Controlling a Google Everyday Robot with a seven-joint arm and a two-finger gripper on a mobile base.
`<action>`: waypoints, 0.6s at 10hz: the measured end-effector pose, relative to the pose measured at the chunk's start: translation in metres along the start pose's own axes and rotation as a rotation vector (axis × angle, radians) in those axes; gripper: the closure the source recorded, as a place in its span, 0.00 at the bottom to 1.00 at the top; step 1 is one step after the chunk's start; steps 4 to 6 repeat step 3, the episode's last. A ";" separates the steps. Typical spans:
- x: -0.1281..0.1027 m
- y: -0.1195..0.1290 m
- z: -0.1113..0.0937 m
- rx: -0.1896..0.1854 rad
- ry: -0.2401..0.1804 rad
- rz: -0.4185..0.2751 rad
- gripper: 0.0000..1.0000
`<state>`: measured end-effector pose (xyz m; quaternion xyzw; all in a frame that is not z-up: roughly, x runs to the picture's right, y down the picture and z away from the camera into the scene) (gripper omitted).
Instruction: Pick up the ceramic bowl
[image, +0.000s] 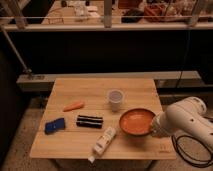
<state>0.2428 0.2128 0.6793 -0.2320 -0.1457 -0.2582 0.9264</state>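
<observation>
The ceramic bowl (136, 121) is a wide, shallow orange-red bowl with a darker rim. It is held up above the wooden table (90, 90), at the front right. My gripper (154, 128) is at the bowl's right rim, at the end of the white arm (185, 119) that reaches in from the right. The arm's bulk covers the fingertips.
A small translucent white cup (115, 99) stands just behind the bowl. A black bar (89, 121), a white tube (103, 142), a blue packet (54, 125) and an orange carrot-like piece (74, 106) lie to the left. A black cable (192, 152) loops on the floor at the right.
</observation>
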 end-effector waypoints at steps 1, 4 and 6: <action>-0.001 -0.001 -0.003 0.000 0.000 -0.002 0.94; -0.003 -0.003 -0.012 0.001 -0.001 -0.005 0.94; -0.003 -0.003 -0.012 0.001 -0.001 -0.005 0.94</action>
